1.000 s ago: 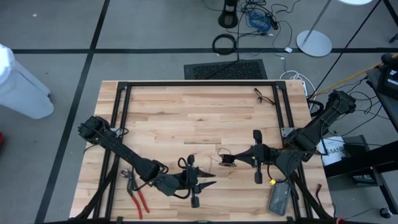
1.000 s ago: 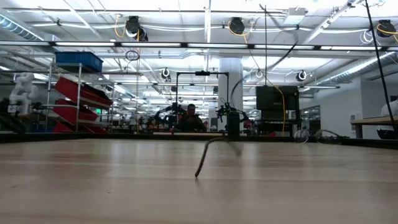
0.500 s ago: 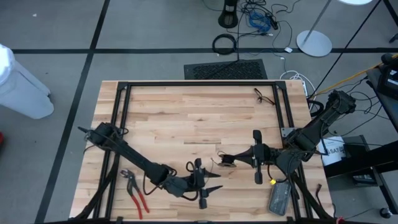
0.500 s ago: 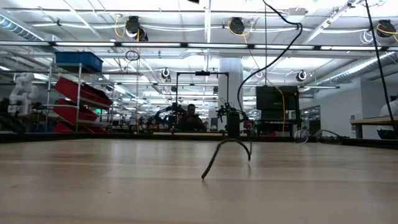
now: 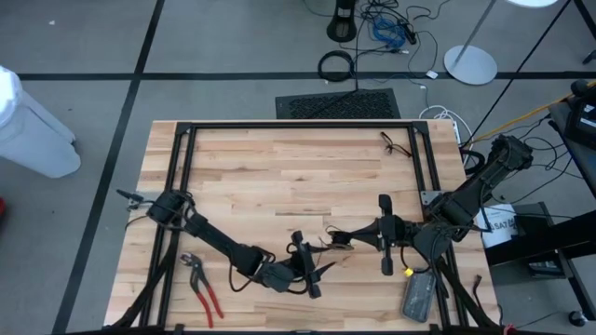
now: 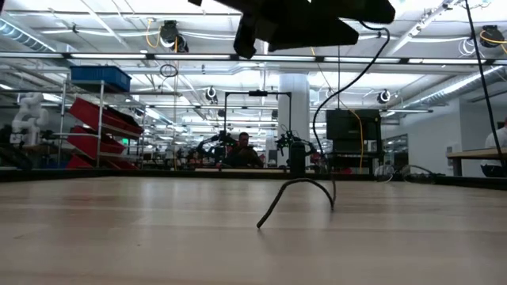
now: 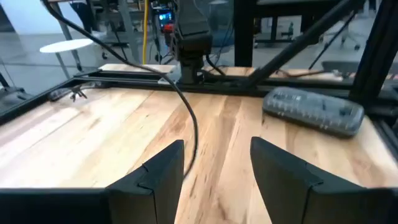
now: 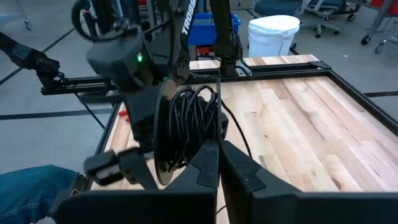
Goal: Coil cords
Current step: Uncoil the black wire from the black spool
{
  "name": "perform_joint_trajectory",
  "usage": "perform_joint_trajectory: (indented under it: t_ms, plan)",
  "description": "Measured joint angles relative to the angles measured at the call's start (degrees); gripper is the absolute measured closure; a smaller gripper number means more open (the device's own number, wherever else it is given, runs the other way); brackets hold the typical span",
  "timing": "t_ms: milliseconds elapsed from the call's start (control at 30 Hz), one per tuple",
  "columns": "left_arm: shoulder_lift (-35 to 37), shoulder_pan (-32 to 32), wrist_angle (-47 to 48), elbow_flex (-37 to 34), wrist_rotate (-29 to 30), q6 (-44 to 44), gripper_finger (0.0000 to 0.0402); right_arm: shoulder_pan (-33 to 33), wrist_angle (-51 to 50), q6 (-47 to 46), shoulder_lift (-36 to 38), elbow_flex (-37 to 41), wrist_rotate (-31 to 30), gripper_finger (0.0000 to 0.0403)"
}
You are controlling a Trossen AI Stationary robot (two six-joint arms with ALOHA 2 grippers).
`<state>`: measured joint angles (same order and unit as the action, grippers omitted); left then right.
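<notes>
Coiling is mid-way: your right gripper, near the table's front centre, has its jaws pinched fully together on the rim of a spool of cord, whose wound black loops bunch just above its fingers in the right wrist view. Your left gripper sits just left and nearer, jaws part open with nothing between them, and the loose tail runs over the wood just beside its fingers in the left wrist view. In the low view that tail arches up off the table. Judging from this, re-grab the tail close to the bundle, not at its far end. Keep light tension while you wrap so the loops don't spring open. Stay clear of the pliers at front left.
</notes>
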<state>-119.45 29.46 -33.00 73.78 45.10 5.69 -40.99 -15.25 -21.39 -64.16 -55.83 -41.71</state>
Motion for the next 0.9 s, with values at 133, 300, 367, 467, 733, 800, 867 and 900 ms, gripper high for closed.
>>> perform_joint_trajectory:
  t_ms: [133,300,367,467,733,800,867,900]
  plan:
    - [-1.88,0.04,-4.49,0.00,0.33,-2.45,0.0210,0.00,0.04,0.00,0.00,0.00,0.00,0.0403]
    - [-3.23,-0.33,-8.54,0.00,3.16,-3.56,0.0210,0.00,0.04,0.02,0.00,0.00,0.00,0.0403]
    - [-3.24,-0.87,-7.68,0.00,3.58,-4.26,0.0210,0.00,0.03,0.02,0.00,0.00,-0.02,0.0403]
    - [-3.24,-1.50,-7.11,0.00,3.83,-6.48,0.0210,0.00,0.04,0.02,0.00,0.00,-0.02,0.0403]
    - [-3.24,-2.56,-6.98,0.00,-1.07,-7.46,0.0210,0.00,0.12,0.02,0.00,0.00,-0.03,0.0403]
    - [-3.24,-2.58,-6.96,0.00,-1.16,-9.04,0.0210,0.00,0.15,0.02,0.00,0.00,-0.04,0.0403]
    - [-3.24,-2.58,-6.96,0.00,-1.18,-9.53,0.0210,0.00,0.16,0.02,0.00,0.00,-0.04,0.0403]
    - [-3.24,-2.60,-6.94,0.00,-1.20,-9.51,0.0210,0.00,0.18,0.02,0.00,0.00,-0.04,0.0403]
